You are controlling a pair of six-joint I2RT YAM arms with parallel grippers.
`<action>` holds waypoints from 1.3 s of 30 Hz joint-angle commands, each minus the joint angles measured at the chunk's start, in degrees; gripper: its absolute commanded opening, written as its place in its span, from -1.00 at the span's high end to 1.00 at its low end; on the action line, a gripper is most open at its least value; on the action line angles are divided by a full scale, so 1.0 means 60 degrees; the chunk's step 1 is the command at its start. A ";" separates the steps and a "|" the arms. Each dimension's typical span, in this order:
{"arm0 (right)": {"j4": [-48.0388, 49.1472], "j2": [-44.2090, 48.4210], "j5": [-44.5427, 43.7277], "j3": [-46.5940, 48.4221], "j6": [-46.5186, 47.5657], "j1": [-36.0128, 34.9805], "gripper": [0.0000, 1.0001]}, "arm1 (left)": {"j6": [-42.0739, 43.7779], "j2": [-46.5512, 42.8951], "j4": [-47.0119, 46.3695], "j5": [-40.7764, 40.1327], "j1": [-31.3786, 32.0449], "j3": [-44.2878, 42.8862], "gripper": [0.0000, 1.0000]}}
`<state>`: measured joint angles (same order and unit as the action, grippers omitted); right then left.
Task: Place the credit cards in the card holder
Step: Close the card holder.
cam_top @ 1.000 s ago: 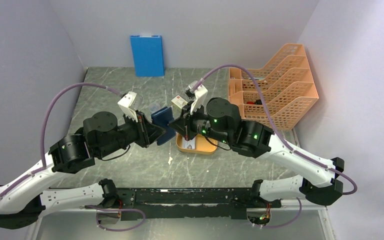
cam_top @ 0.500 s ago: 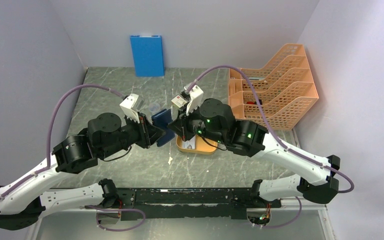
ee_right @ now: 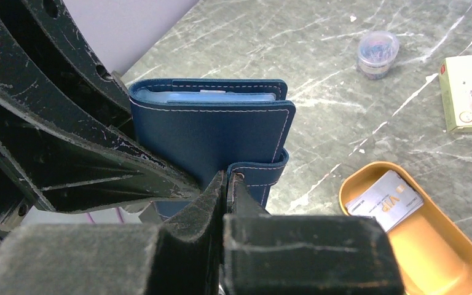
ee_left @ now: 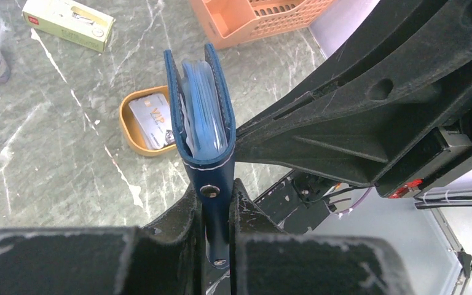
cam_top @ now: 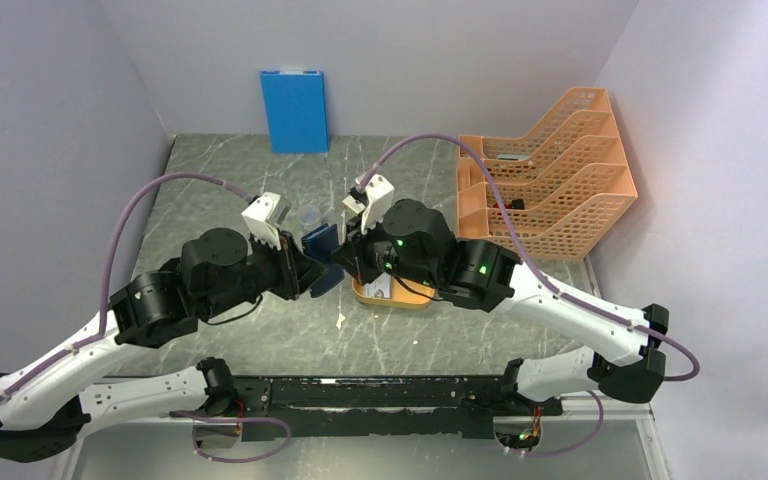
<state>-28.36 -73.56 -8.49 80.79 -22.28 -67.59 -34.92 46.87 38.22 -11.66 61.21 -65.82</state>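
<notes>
Tray (ee_right: 442, 246) sits on the table just near-right of where the arms meet. One pale card (ee_right: 386, 200) marked VIP lies flat in it, untouched. Can't tell if more are stacked under it.

Just beyond, the holder (ee_left: 206, 110) is up off the table, on edge and folded nearly closed, with light blue sleeves showing between the covers. Left gripper (ee_left: 216, 203) is clenched on its snap end from the left. Right gripper (ee_right: 226, 181) is fully clenched, tips right at the tab (ee_right: 259, 173) from the right. Can't tell whether it pinches the tab or only touches it. No card in either gripper.

Farther out are a cream box (ee_right: 470, 92) and a small jar (ee_right: 378, 52), both apart from the action. A blue folder (cam_top: 294, 110) is at the far wall and an orange rack (cam_top: 550, 190) is far right.

Progress, my read: early. The holder is lifted and presented but needs opening. No card seen loaded, and the tray card is not yet picked up or slotted in.
</notes>
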 commanded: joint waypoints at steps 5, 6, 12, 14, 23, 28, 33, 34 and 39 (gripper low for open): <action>0.1343 -0.1085 0.0733 -0.0084 -0.0481 -0.0411 1.00 | -0.0772 0.0054 -0.3937 0.3321 0.0461 -0.0286 0.90; 0.1350 -0.1057 0.0717 -0.0116 -0.0483 -0.0410 1.00 | -0.0743 0.0034 -0.3835 0.3260 0.0460 -0.0306 0.91; 0.1391 -0.0885 0.0803 -0.0383 -0.0518 -0.0424 1.00 | -0.0613 -0.0288 -0.3503 0.2771 0.0457 -0.0161 0.91; 0.1419 -0.0895 0.0900 -0.0397 -0.0546 -0.0417 1.00 | -0.0584 -0.0339 -0.3446 0.2646 0.0467 -0.0105 0.91; 0.1608 -0.0574 0.1539 -0.0394 -0.0925 -0.0413 0.49 | -0.0396 -0.0235 -0.2905 0.1995 0.0462 -0.0011 0.91; 0.2127 -0.0003 0.2092 -0.0801 -0.1276 -0.0418 0.02 | -0.0362 -0.0370 -0.2784 0.1679 0.0457 0.0175 0.91; 0.2489 0.0520 0.2797 -0.0989 -0.1569 -0.0413 -0.16 | -0.0360 -0.0542 -0.2576 0.1339 0.0449 0.0342 0.90; 0.2493 0.0700 0.2881 -0.0978 -0.1603 -0.0410 -0.18 | -0.0369 -0.0601 -0.2519 0.1253 0.0452 0.0367 0.91; 0.2159 0.1754 0.3242 -0.0842 -0.1467 -0.0412 -0.33 | -0.0453 -0.0965 -0.2147 0.0890 0.0458 0.0556 0.91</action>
<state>-16.34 -66.85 5.56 75.72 -30.68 -69.56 -36.36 42.92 33.54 -8.67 63.18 -62.76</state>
